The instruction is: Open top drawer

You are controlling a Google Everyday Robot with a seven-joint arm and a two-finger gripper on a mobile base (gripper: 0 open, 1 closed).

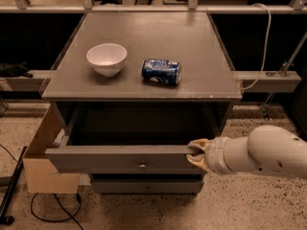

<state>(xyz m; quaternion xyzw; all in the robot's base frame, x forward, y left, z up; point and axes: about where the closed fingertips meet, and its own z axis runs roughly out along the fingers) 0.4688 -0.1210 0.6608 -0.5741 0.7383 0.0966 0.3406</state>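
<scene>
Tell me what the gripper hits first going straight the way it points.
The top drawer: the gripper sits at the right end of its pulled-out front, pointing along it, apparently already touching.
</scene>
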